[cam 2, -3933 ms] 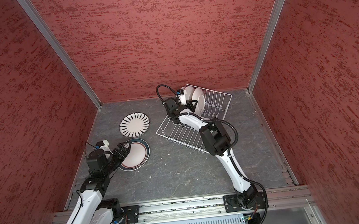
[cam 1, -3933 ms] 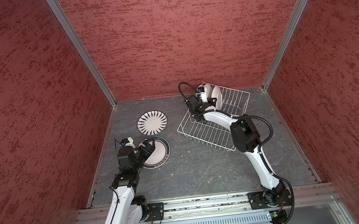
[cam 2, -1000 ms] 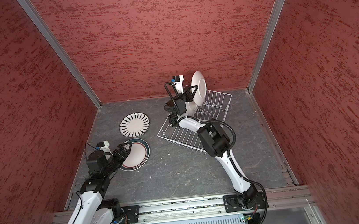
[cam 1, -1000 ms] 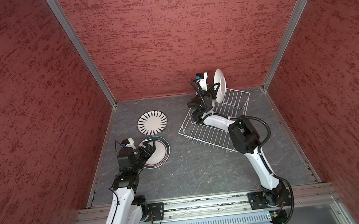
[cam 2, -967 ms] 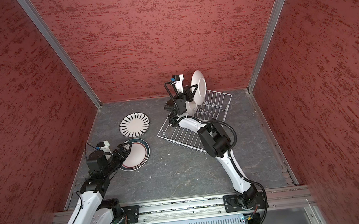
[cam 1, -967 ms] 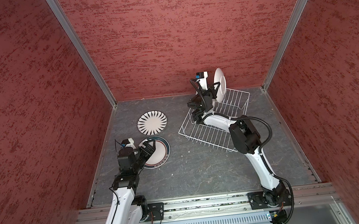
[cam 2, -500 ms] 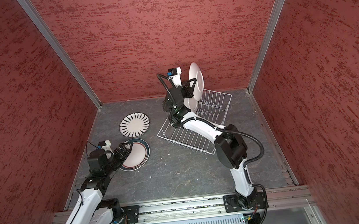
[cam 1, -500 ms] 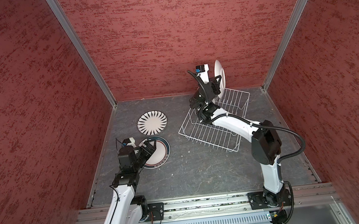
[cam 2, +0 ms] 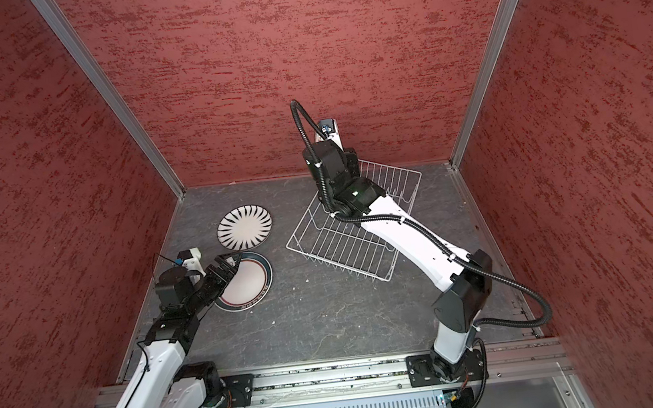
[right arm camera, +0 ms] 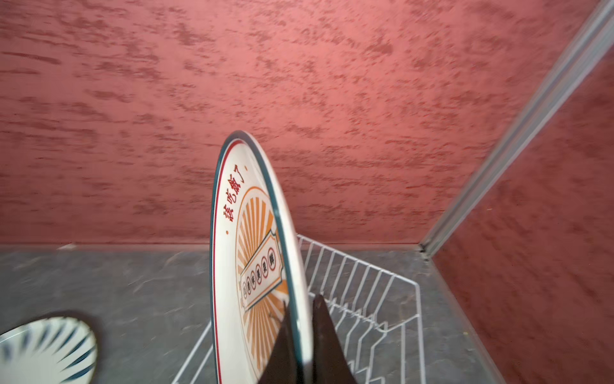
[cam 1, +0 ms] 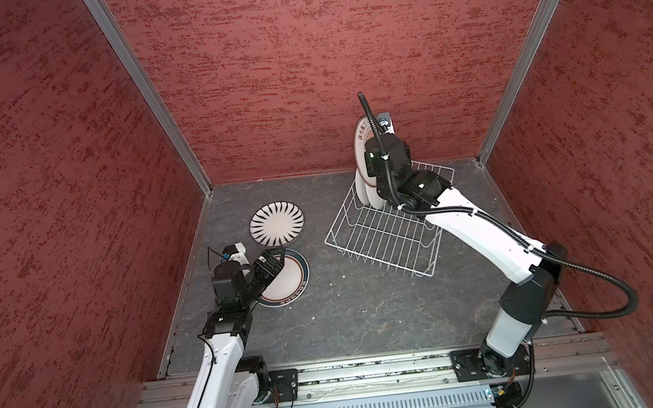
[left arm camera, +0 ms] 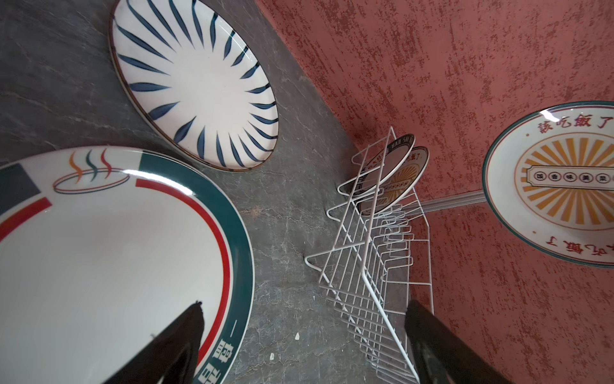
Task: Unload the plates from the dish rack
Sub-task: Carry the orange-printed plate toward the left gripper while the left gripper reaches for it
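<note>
My right gripper [right arm camera: 300, 304] is shut on the rim of an orange sunburst plate [right arm camera: 246, 232], held upright in the air above the far end of the white wire dish rack [cam 1: 387, 240]. That plate [cam 1: 360, 146] shows in a top view beside the wrist. Two more plates [left arm camera: 395, 173] stand in the rack's far slots. A dark-striped plate [cam 1: 277, 224] and a green-rimmed plate [cam 1: 289, 278] lie flat on the floor at the left. My left gripper [cam 1: 275, 261] hangs open over the green-rimmed plate's edge, nothing between its fingers [left arm camera: 189, 319].
Red textured walls enclose the grey floor [cam 1: 350, 315] on three sides, the back wall close behind the held plate. A metal rail [cam 1: 356, 373] runs along the front. The right arm's black cable [cam 1: 604, 307] loops out at the right.
The right arm has raised the sunburst plate higher above the rack and turned it, its elbow swinging out to the right. The left arm has barely moved.
</note>
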Available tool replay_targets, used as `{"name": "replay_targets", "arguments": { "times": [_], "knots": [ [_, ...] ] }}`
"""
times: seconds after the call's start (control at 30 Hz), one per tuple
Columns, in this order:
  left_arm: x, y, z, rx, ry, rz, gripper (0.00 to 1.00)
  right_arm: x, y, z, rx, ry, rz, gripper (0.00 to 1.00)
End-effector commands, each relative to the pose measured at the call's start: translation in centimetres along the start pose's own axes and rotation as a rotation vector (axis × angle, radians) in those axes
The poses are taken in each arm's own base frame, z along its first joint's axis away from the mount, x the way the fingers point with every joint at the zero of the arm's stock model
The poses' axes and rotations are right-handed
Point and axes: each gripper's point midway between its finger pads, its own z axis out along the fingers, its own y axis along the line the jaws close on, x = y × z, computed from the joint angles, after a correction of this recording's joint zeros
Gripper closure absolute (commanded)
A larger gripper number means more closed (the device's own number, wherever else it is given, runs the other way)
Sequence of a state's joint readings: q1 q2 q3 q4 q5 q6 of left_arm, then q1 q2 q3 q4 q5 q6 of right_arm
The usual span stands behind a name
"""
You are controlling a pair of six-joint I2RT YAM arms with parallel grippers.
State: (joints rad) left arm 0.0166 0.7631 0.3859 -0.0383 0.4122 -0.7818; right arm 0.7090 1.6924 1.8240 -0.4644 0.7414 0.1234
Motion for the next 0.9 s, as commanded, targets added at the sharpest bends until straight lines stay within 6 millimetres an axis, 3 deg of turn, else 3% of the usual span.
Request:
{"name": "replay_targets", "arguments": {
  "times": [0.0, 0.47, 0.87],
  "knots": [
    [-0.8, -2.2, 0.0, 0.081, -0.005, 0.016, 0.05, 1.2, 3.7, -1.4, -0.256, 0.073, 0.134, 1.0],
    [-0.8, -4.9, 0.0, 0.228, 0.025, 0.018, 0.05, 5.4, 9.0, -3.8, -0.608, 0.209, 0.266, 1.0],
    [-0.8, -6.2, 0.1, 0.299, 0.046, 0.01, 0.05, 7.7, 11.1, -5.8, -0.781, 0.29, 0.346, 1.0]
  ]
}}
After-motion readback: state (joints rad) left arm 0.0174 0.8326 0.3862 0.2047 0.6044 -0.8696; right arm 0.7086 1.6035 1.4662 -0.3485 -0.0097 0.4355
